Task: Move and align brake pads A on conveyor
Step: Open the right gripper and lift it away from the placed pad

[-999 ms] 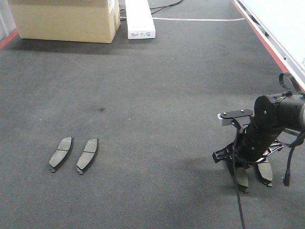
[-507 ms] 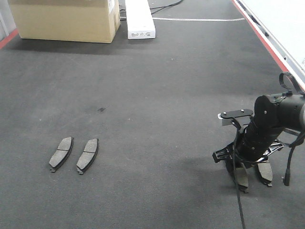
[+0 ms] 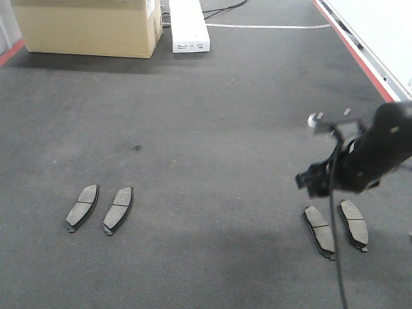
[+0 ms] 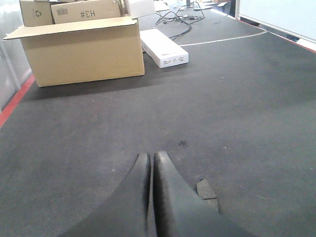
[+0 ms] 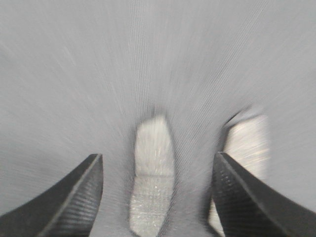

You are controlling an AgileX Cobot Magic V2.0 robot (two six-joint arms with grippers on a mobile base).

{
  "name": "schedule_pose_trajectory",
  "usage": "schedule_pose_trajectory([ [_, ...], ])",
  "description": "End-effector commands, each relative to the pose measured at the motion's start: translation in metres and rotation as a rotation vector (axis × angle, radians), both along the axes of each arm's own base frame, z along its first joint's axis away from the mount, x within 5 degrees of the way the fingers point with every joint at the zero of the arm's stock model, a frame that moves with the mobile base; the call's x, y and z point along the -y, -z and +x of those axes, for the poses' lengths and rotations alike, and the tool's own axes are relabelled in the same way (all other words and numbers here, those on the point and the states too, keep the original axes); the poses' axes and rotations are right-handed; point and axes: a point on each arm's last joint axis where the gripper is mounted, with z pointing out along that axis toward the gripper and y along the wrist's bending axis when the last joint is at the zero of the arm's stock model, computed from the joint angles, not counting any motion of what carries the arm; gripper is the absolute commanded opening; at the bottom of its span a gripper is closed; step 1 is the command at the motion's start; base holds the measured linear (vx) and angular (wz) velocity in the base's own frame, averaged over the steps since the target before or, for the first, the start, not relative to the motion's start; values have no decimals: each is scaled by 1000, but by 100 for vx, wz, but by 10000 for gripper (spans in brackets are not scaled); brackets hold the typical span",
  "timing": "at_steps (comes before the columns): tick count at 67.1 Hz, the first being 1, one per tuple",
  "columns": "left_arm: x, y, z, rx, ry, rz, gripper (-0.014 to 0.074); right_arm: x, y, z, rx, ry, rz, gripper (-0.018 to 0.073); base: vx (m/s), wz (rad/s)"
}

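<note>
Four brake pads A on the conveyor (image 3: 212, 148), in two pairs well apart: one pair at the near left (image 3: 84, 206) (image 3: 118, 209), the other at the near right (image 3: 320, 230) (image 3: 354, 223). Within each pair, laid flat, side by side and roughly parallel with a narrow strip of belt between, long axes running up the belt; probably meant as matched rows, the alignment the task asks for. Both pairs kept on the open felt, far from the cardboard box (image 3: 87, 29) and white carton (image 3: 188, 26) at the far end and clear of the red rail (image 3: 351, 38). Right claw (image 3: 311, 182) held above and just behind the right pair, blurred in the front view, touching neither pad. Seen from the right wrist, spread wide (image 5: 157, 157), nothing between the fingers (image 5: 74, 197) but air, with one pad (image 5: 153, 173) on the belt below the gap and the second (image 5: 244, 148) near the other finger; picture smeared, so exact height hard to judge. Judged as a release done and a retreat, not a fresh grasp. Left claw (image 4: 150, 159) pressed together, fingertips meeting, pinching nothing, low over the belt, with the corner of a pad (image 4: 207, 190) just beside it and apparently untouched.
</note>
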Motion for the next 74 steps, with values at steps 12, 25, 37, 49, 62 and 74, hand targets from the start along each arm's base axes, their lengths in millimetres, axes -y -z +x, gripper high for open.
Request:
schedule_pose_trajectory([
  [12, 2, -12, 0, 81, 18, -10, -6, 8, -94, -37, 366, 0, 40, 463, 0, 0],
  [25, 2, -12, 0, 81, 18, -10, -6, 15, -130, -84, 597, 1, 72, 379, 0, 0],
  [37, 2, -12, 0, 81, 18, -10, -6, 21, -135, -130, 698, 2, 87, 123, 0, 0],
  [49, 2, -12, 0, 81, 18, -10, -6, 27, -121, -170, 733, 0, 89, -13, 0, 0],
  [62, 2, -12, 0, 81, 18, -10, -6, 31, -96, -202, 748, 0, 92, -11, 0, 0],
  [74, 2, -12, 0, 81, 18, -10, -6, 34, -78, -221, 806, 0, 100, -11, 0, 0],
])
